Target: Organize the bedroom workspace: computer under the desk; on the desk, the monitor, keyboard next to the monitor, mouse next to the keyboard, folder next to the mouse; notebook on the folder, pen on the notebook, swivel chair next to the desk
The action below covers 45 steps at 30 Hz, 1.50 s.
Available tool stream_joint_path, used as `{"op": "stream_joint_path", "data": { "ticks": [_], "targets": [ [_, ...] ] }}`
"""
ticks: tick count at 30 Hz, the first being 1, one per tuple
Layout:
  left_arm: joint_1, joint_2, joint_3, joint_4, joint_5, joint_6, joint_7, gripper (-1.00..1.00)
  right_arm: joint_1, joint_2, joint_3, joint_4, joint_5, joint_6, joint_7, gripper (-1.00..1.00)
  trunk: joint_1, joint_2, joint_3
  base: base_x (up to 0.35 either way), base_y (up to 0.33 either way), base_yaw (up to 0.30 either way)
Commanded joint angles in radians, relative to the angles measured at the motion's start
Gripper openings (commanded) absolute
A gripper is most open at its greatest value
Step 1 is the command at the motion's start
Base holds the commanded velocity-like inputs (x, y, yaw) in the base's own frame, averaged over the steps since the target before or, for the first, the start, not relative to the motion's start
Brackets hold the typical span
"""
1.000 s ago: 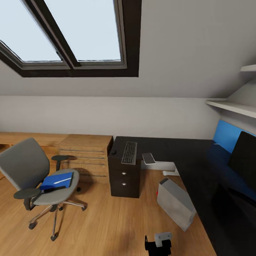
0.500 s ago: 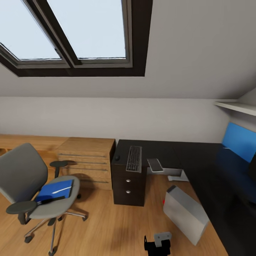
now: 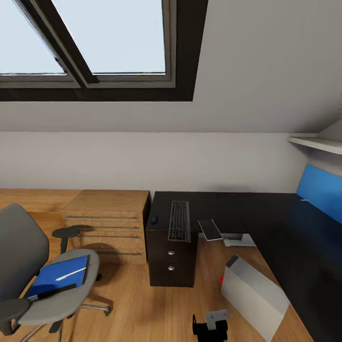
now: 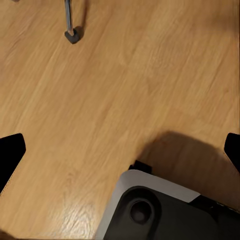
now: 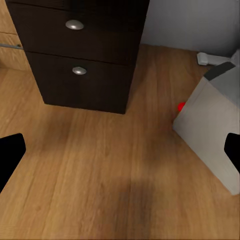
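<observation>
The black desk [image 3: 237, 206] runs along the back wall and down the right side, with its drawers [image 5: 80, 50] close ahead of my right gripper. On the desk lie the keyboard [image 3: 179, 221], the small black mouse [image 3: 154, 219] and a flat dark pad [image 3: 210, 229] that overhangs the edge. The grey computer [image 3: 254, 297] leans on the floor beside the desk, also computer [image 5: 215, 120]. The swivel chair [image 3: 23, 266] stands at left and carries the blue folder [image 3: 59, 278] with a thin white pen [image 3: 71, 273] on it. The monitor is out of view. Both my left gripper [image 4: 120, 152] and right gripper [image 5: 120, 152] are open over the floor, holding nothing.
A light wooden low cabinet [image 3: 107, 223] stands between chair and desk. A blue panel [image 3: 323, 190] and a shelf [image 3: 316, 142] sit at right. One chair leg with its caster [image 4: 71, 35] and my own base [image 4: 165, 210] lie near the left gripper. Wooden floor stretches between chair and computer.
The camera has turned and moved, so the whole scene has shifted. The monitor has slid out of the picture at right and the chair lies further left. Nothing was moved or grasped.
</observation>
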<state>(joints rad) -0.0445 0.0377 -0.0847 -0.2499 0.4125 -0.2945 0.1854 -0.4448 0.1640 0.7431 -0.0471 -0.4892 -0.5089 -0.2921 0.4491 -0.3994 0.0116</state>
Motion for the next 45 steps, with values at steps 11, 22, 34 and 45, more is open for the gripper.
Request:
{"op": "stream_joint_path", "data": {
  "ticks": [11,22,34,45],
  "targets": [
    [0.000,0.001,-0.009,0.000,0.005,-0.002,0.004,1.00,-0.001,0.002,0.009,0.001,-0.006,-0.002,-0.004,1.00,0.001,-0.001,0.000,0.318,0.151,-0.267],
    [0.000,-0.010,-0.007,0.000,0.004,0.000,0.004,1.00,0.000,0.002,0.009,0.001,-0.006,-0.002,-0.004,1.00,0.001,-0.001,0.000,0.298,0.147,-0.089],
    [0.000,-0.036,-0.016,0.017,-0.100,-0.002,0.001,1.00,0.000,0.004,0.010,0.001,-0.006,-0.002,0.013,1.00,0.001,-0.001,-0.001,0.014,0.224,0.049],
    [0.000,-0.050,-0.020,0.025,-0.151,-0.012,0.004,1.00,-0.001,0.003,0.009,0.001,-0.006,-0.002,0.027,1.00,0.001,-0.001,-0.001,0.000,0.138,0.001]
  ]
}}
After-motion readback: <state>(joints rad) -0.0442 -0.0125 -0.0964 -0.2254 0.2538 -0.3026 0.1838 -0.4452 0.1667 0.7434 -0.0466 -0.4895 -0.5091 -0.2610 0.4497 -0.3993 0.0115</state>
